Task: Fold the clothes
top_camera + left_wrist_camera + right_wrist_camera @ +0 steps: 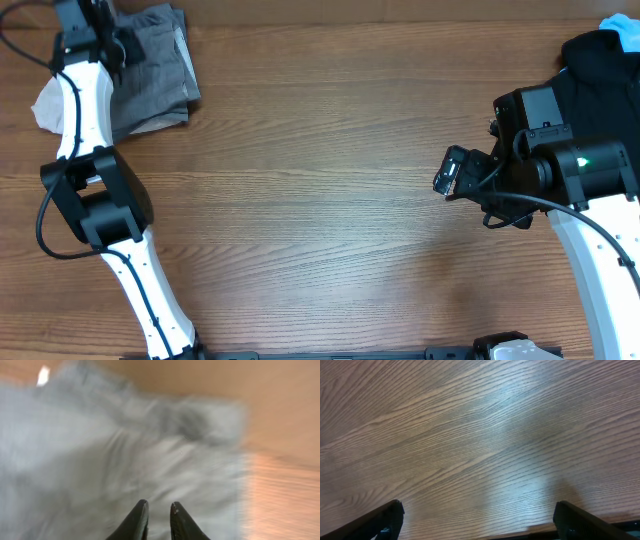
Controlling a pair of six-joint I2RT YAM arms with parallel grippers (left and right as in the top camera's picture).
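The medium-grey shorts (150, 70) lie folded in the far left corner of the table. My left gripper (122, 46) is over them. In the left wrist view, which is blurred, its fingers (158, 510) are nearly together just above the grey fabric (100, 460), and I see no cloth pinched between them. My right gripper (450, 172) is at the right side of the table, far from the shorts. In the right wrist view its fingers (477, 515) are spread wide and empty over bare wood.
A pale cloth (45, 103) sticks out at the left of the grey shorts, under my left arm. A black shirt (600, 60) lies at the far right corner with a light blue item (625, 30) beside it. The wooden table (320, 200) spans the middle.
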